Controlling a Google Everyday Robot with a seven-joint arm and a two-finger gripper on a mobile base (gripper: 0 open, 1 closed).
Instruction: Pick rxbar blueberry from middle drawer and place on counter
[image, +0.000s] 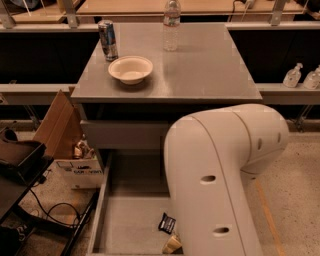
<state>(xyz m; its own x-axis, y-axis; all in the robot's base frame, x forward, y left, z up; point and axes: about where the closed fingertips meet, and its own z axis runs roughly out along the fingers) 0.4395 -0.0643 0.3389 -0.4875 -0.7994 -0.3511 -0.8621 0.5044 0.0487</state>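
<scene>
**Figure.** Open middle drawer (125, 225) below the desk (200, 70), which serves as the counter. The rxbar blueberry (167, 223) is shown lying flat on the drawer floor, toward 5 o'clock of the visible floor. It is well apart from the left wall and close against the outline of the cream arm (220, 180).

The claw (172, 244) is seen only as a tan tip at 6 o'clock of the bar, just beside it. Whether it is spread or pressed together cannot be told, the rest being hidden behind the arm.

The bar is judged light, thin and slightly pliant, and not fragile. Its slick wrapper is likely to slide on the smooth floor. A hold across the narrow width at mid-length is judged best, the crimped ends being too thin to be trusted.

Edges to be minded are the drawer's left wall at 9 o'clock and its front lip at 6 o'clock. At 12 o'clock lie the closed drawer front (120, 134) and the desk edge above it, which must be cleared during the lift.

On the desk, a bowl (130, 69) sits at 9 o'clock, a can (107, 40) at 10 o'clock and a water bottle (171, 25) at 12 o'clock. The bare grey from 2 to 5 o'clock is judged the roomiest place for setting down.
</scene>
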